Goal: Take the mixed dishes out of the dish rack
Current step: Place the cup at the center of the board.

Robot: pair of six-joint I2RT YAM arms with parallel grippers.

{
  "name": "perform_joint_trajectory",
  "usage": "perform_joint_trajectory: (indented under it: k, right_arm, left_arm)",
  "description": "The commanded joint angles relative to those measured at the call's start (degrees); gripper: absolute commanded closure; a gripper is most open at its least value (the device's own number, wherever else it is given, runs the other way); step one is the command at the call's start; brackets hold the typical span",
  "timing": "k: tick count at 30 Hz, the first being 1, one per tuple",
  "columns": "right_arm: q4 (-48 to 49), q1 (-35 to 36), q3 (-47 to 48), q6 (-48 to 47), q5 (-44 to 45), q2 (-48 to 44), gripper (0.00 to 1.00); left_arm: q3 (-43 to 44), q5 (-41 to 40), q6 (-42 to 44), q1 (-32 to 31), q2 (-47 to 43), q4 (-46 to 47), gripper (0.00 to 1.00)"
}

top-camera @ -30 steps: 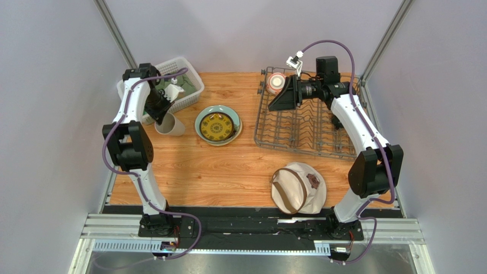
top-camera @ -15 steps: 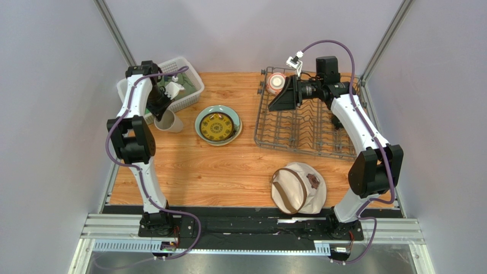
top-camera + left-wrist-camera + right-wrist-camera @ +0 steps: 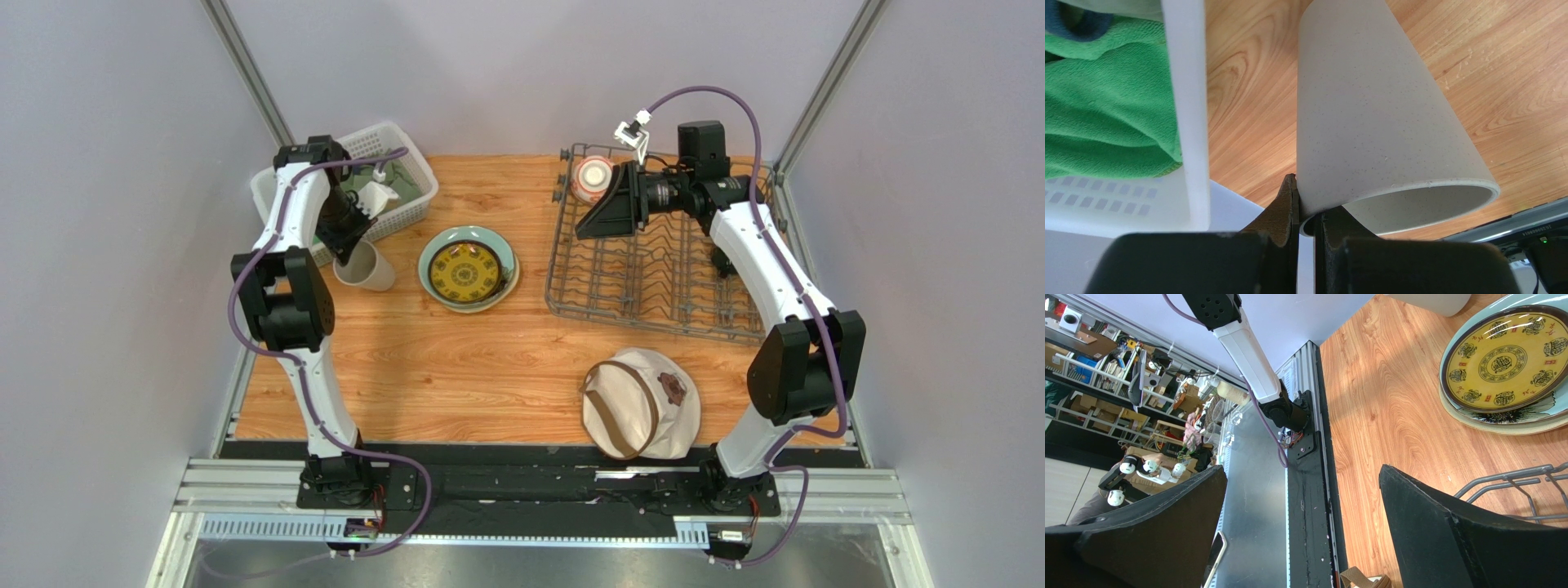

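Note:
My left gripper is shut on the rim of the beige tumbler, which tilts just beside the white basket. In the left wrist view the fingertips pinch the tumbler's wall, one inside and one outside. The small dark yellow-patterned plate lies on the pale green plate mid-table, with a cream plate edge beneath them. My right gripper is open and empty over the far left of the dish rack, next to the red-orange-and-white patterned bowl. The dark green mug is not visible.
The white lattice basket with a green cloth stands at the far left, close to the tumbler. The round beige hat lies at the near right, in front of the rack. Grey walls close in both sides.
My left arm has shifted slightly toward the basket, with the tumbler still in its grip. The right arm has not moved.

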Motion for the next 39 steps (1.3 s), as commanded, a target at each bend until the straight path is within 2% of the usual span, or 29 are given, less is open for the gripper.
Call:
perform_joint_trajectory:
  k: [1,8,11,15,19,39]
  right_arm:
    - [0.3,0.07,0.91,-1.04,-0.45,-1.08,0.01]
    - [0.21,0.07,0.65,-1.21,-0.45,-1.35,0.01]
    - [0.3,0.07,0.48,-1.21,-0.28,-1.35,0.01]
    - [0.3,0.07,0.56,-1.3,-0.45,-1.35,0.01]
    - [0.21,0.07,0.39,-1.3,-0.36,-1.35,0.01]
    - [0.12,-0.02,0.12,-1.65,0.08,-1.79,0.01]
  left_arm:
    - [-1.25,1.48,0.46,-1.19,-1.84,-19.66,1.0]
    - [-1.87,1.31,0.03,-1.72,-1.93,-19.49,1.0]
    - [-2.57,1.05,0.02,-1.8,-1.93,-19.49,0.93]
    - [-3.45,0.78,-0.06,-1.8,-2.19,-18.79,0.76]
    - [-3.63,0.87,-0.15,-1.8,-2.37,-18.52,0.66]
    - [1.2,2.8,-1.03,-2.33,-2.28,-18.61,0.53]
